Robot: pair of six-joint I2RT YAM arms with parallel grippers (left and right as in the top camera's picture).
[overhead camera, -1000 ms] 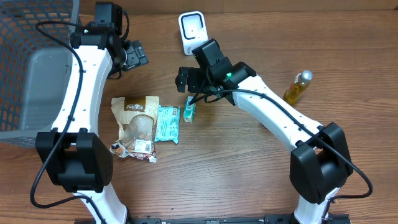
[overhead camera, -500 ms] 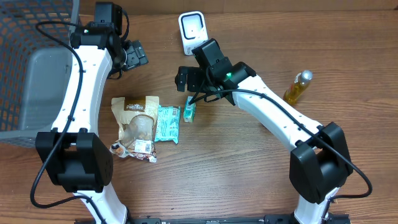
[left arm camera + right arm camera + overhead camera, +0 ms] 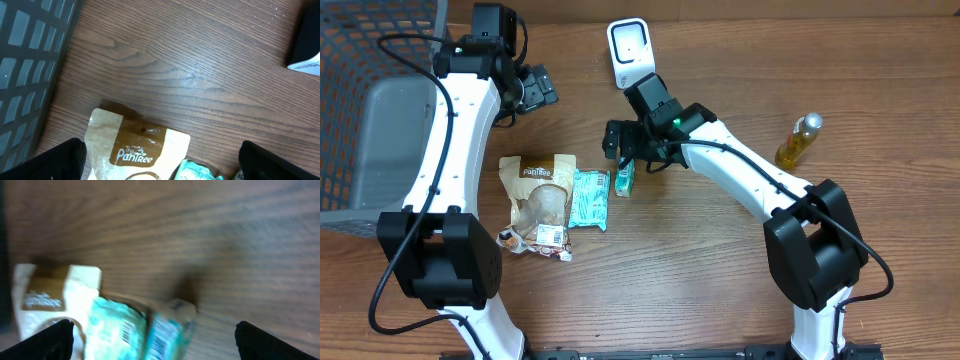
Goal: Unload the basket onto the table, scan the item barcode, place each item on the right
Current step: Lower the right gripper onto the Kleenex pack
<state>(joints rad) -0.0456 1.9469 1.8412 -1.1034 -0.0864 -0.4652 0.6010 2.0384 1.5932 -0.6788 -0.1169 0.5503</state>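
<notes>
Three items lie mid-table: a brown and cream PanTree pouch (image 3: 542,195) (image 3: 137,150), a teal packet (image 3: 588,198) (image 3: 112,327) with a barcode facing up, and a small green box (image 3: 625,180) (image 3: 170,330), also showing a barcode. The white scanner (image 3: 630,45) stands at the back. My right gripper (image 3: 625,145) (image 3: 162,347) hangs open just above and behind the small box, with nothing in it. The right wrist view is blurred. My left gripper (image 3: 535,88) (image 3: 160,170) is open and empty, raised behind the pouch.
A grey plastic basket (image 3: 370,100) (image 3: 30,50) fills the left edge. A yellow oil bottle (image 3: 800,140) stands at the right. Bare wooden table lies in front and to the right of the items.
The right arm has moved down, bringing the open gripper closer over the small box. The left arm and the items have not moved.
</notes>
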